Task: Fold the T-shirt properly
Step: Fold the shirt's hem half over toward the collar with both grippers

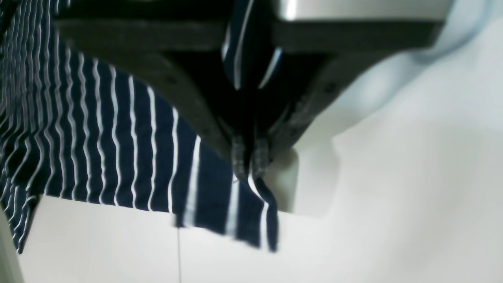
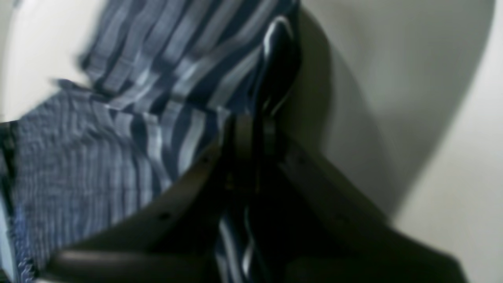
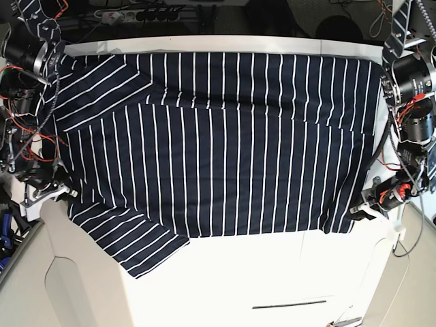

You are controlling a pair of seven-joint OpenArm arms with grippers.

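Note:
The T-shirt, dark navy with thin white stripes, lies spread wide over the white table, one sleeve pointing toward the front left. At its right front corner my left gripper is shut on the hem. In the left wrist view the fingertips of the left gripper pinch the T-shirt, and a fold of it bunches between the jaws. At the shirt's left edge my right gripper is shut too. The blurred right wrist view shows the right gripper clamped on the T-shirt.
A thin dark slot marks the table's front. Cables and a power strip run behind the back edge. Both arms' motors and wires stand at the left side and the right side of the table.

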